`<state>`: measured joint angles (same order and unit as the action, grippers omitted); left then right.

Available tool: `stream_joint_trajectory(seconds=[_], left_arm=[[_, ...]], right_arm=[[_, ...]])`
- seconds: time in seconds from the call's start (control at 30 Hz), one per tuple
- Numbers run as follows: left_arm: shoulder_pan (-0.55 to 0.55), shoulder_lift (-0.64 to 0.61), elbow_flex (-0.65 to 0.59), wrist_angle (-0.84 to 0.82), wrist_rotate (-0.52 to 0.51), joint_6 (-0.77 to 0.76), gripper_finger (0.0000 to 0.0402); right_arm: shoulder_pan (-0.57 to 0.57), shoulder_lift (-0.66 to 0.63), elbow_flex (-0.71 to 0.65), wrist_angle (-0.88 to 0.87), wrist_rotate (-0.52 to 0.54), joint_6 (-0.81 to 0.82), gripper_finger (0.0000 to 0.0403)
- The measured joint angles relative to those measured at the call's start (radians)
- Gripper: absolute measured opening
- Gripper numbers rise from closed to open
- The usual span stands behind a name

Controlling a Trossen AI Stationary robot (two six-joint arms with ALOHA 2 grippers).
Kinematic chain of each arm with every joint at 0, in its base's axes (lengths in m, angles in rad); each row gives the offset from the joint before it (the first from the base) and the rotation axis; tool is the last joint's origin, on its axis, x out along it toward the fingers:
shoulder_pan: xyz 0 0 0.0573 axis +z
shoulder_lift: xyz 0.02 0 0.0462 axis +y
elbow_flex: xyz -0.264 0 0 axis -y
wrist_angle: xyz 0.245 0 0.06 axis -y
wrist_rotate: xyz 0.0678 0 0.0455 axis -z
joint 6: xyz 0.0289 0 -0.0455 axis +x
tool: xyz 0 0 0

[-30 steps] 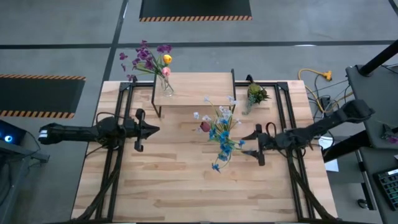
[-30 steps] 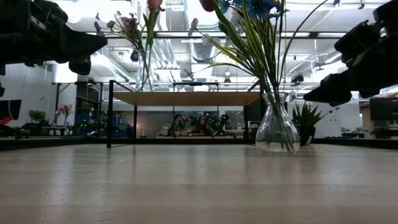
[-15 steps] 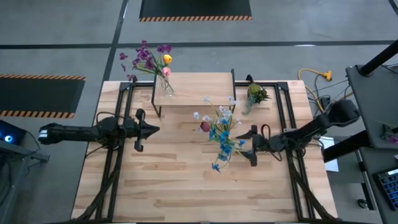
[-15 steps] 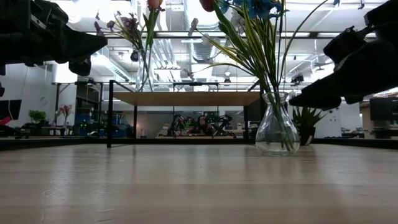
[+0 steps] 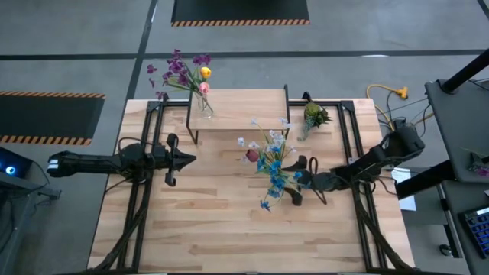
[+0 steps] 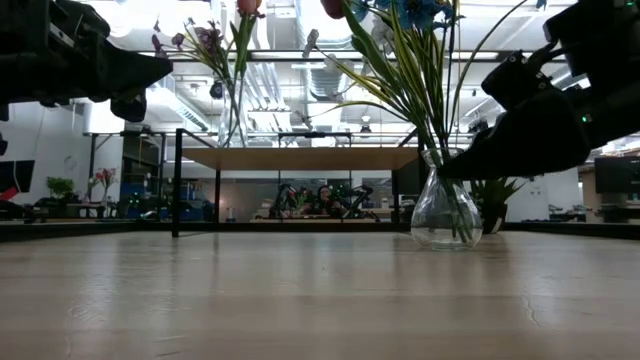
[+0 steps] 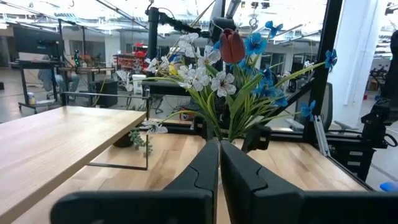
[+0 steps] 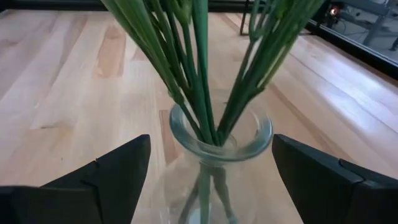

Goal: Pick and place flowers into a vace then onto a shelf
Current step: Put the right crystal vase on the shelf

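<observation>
- From above: the small low light-wood shelf on thin black legs already carries one clear glass vase of purple, pink and yellow flowers at its left end. A second clear round-bellied glass vase, packed with blue, white and dark red flowers, stands on the slatted wooden tabletop just in front of the shelf's right half. The right gripper sits at that vase, fingers spread wide. The left gripper waits well off the shelf's left front, clenched on nothing
- From table height: the second vase rests on the table in front of the shelf, the right gripper level with its neck
- Left wrist: clenched fingers point toward the blue-and-white bunch, with the shelf beside it
- Right wrist: the open fingers flank the vase's neck either side, not yet touching it, green stems rising from it
- My reading: one vase looks delivered, the second looks filled; what's left is gripping, lifting and setting it on the shelf
</observation>
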<state>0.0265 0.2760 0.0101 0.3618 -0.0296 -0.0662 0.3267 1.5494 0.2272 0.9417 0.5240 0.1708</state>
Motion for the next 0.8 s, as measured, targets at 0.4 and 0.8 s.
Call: stream_joint_trajectory(seconds=[0.4, 0.8], left_arm=[[0.0, 0.001, 0.0, -0.009, 0.001, -0.023, 0.0], [0.0, 0.0, 0.0, -0.039, 0.001, -0.023, 0.0]], right_arm=[[0.0, -0.002, 0.025, 0.004, 0.002, 0.038, 0.0316], [0.0, 0.009, 0.03, -0.004, 0.002, 0.036, 0.0177]])
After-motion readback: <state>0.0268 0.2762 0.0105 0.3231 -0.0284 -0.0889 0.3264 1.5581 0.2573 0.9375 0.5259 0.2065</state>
